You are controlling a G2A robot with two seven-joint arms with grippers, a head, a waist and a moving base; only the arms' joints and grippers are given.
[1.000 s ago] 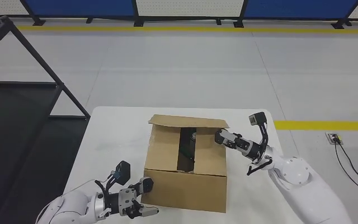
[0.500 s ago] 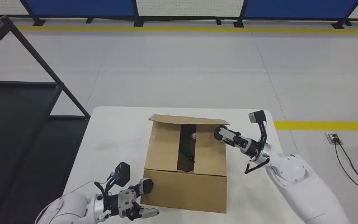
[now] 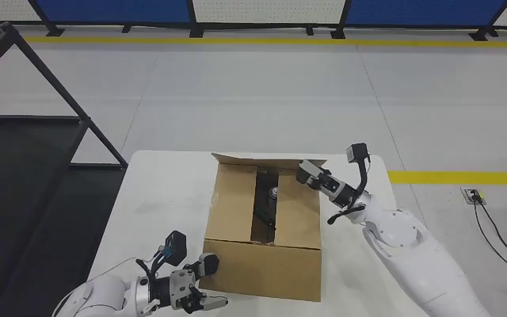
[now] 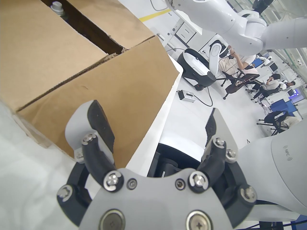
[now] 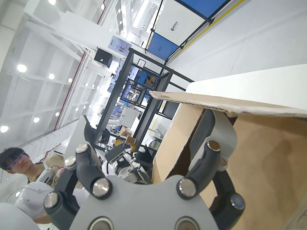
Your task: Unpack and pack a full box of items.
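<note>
Step in hand, my read: opening the flaps of the brown cardboard box so unpacking can start.

Right fingers are spread wide and grip nothing, at the box's far right corner. One finger is over the closed long right flap, at the inner side of the far end flap. The far end flap sits just above the fingertips, tilted up a little.

Left fingers are also wide apart and empty, low over the white tabletop. The box's near left corner is just ahead of them; contact doesn't look made, can't be sure.

The box sits mid-tabletop, between the two sets of fingers. Its long flaps are mostly down with a dark gap between them. A grey-capped bottle stands upright in the gap, below and just inboard of the right fingers.

To do it well:
- Pinch the flap edge firmly close to the corner before any pull.
- Swing the flap outward in an arc about its crease, not straight up. Straight up likely lifts or drags the whole box.
- The end flap may need folding back first if it catches.
- Keep the inner finger shallow so it doesn't knock the bottle.
- Left fingers could brace the near wall if the box slides.
</note>
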